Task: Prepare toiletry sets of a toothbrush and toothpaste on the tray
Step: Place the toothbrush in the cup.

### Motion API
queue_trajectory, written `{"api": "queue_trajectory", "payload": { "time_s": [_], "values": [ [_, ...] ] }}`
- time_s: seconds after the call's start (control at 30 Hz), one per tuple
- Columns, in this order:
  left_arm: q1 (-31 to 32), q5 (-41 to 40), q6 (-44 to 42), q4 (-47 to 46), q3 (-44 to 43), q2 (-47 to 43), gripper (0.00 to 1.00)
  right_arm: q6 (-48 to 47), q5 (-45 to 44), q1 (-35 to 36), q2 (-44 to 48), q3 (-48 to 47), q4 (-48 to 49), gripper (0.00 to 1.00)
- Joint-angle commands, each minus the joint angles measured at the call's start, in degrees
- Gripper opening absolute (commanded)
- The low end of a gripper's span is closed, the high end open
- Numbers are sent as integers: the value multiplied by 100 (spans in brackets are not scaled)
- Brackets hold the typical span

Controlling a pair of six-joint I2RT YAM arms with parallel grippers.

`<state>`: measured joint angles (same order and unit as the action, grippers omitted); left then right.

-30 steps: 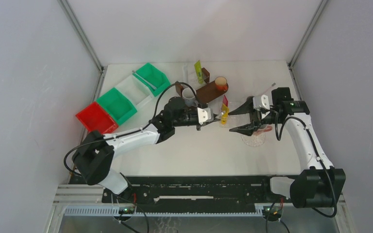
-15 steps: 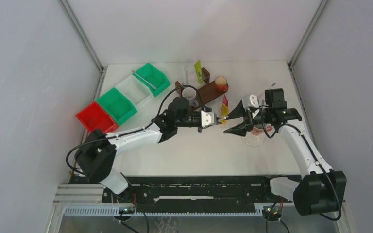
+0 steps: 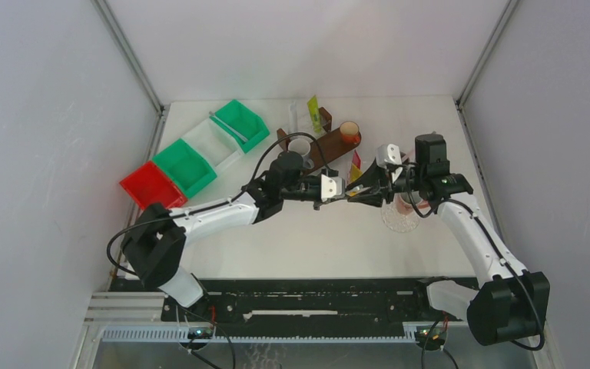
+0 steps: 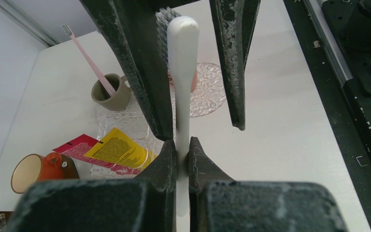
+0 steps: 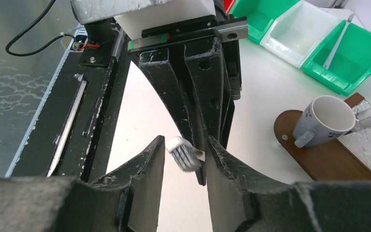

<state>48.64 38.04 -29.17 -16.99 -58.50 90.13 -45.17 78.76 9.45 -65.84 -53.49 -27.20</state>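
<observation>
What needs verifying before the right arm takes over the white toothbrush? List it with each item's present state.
1. Left jaws shut on the white toothbrush handle: ok.
2. Right jaws stand either side of the bristle head: ok.
3. Right jaws clamped on it: not ok; a gap shows beside the head.
4. White mug on the brown tray holds no toothbrush: ok.
5. Brown-grey mug holds a pink toothbrush: ok.
6. Right grip firm enough for the left jaws to release: cannot tell.

The white table [image 3: 315, 238] bears coloured bins [image 3: 190, 166], a brown tray [image 3: 332, 144] and, seemingly, a glass dish [image 3: 399, 223].
</observation>
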Motion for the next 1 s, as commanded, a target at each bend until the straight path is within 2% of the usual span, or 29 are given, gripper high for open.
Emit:
{"api": "queue_trajectory", "payload": {
  "time_s": [0.0,0.23,0.4,0.47,0.53,0.6,0.67,0.8,0.97],
  "values": [
    [35,172,-120,72,-462,35,0,446,-81,64,98,-52,438,42],
    [37,186,-87,143,-513,42,0,405,-175,170,72,-47,418,28],
    [33,148,-67,152,-522,25,4,348,-178,170,68,-91,334,5],
    [33,91,-47,153,-522,1,15,333,-177,147,72,-132,284,0],
    [31,15,-16,153,-511,-34,28,353,-164,128,76,-151,255,0],
    [31,-65,-4,153,-481,-91,46,437,-147,89,80,-161,279,0],
    [31,-200,20,62,-407,-172,59,583,-135,53,76,-166,386,0],
    [22,-383,38,-367,-82,-406,73,911,-124,-36,85,-161,579,0],
    [-103,-692,307,-1113,442,-829,80,1453,-133,-160,87,-161,855,0]
  ]
}}
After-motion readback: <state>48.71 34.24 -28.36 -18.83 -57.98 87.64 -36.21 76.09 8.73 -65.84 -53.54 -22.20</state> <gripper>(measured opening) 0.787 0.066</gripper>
